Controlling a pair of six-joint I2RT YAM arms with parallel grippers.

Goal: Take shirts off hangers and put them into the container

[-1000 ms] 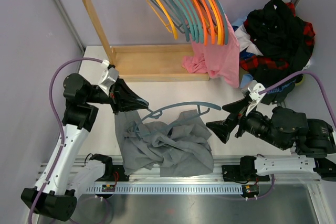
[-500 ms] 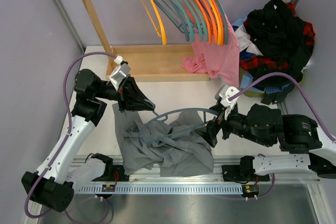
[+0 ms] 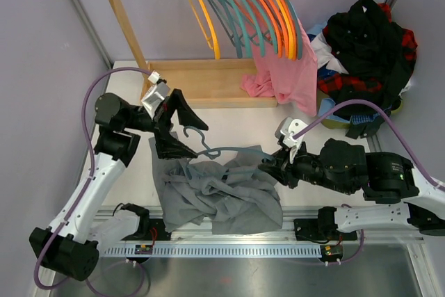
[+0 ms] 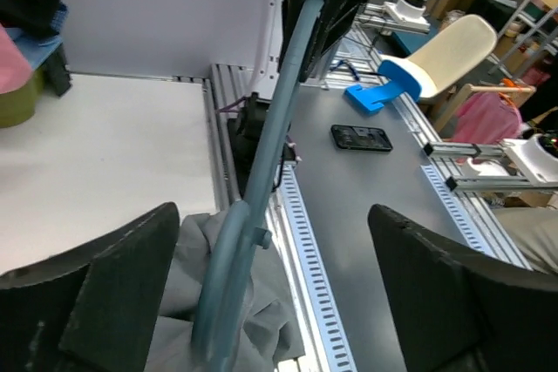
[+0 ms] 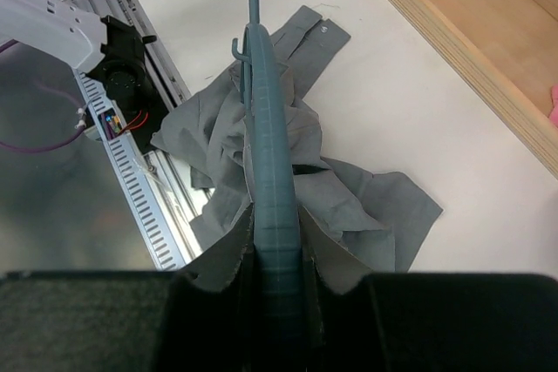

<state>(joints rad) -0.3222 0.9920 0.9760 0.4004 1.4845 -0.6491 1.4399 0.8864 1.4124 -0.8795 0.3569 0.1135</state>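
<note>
A teal hanger (image 3: 229, 149) lies over the crumpled grey shirt (image 3: 222, 196) on the table, its hook toward the left arm. My right gripper (image 3: 268, 165) is shut on the hanger's right end. In the right wrist view the hanger (image 5: 266, 128) runs straight out from between the right gripper's (image 5: 276, 241) closed fingers, above the grey shirt (image 5: 349, 206). My left gripper (image 3: 197, 138) stands open around the hook end. The hanger (image 4: 279, 111) passes between the left gripper's (image 4: 272, 215) spread fingers without touching them. Black and plaid shirts (image 3: 368, 39) are heaped back right. The container (image 4: 16, 100) shows as an olive-green edge.
A wooden rack with several teal and orange hangers (image 3: 243, 12) stands at the back, with its shallow wooden tray (image 3: 201, 81) below. A pink garment (image 3: 285, 74) hangs at the rack's right end. The slotted metal rail (image 3: 229, 250) runs along the near edge.
My left gripper has opened and let go of the hanger's hook end. The right gripper moved left to the hanger's other end and shut on it. The hanger has dropped lower over the shirt.
</note>
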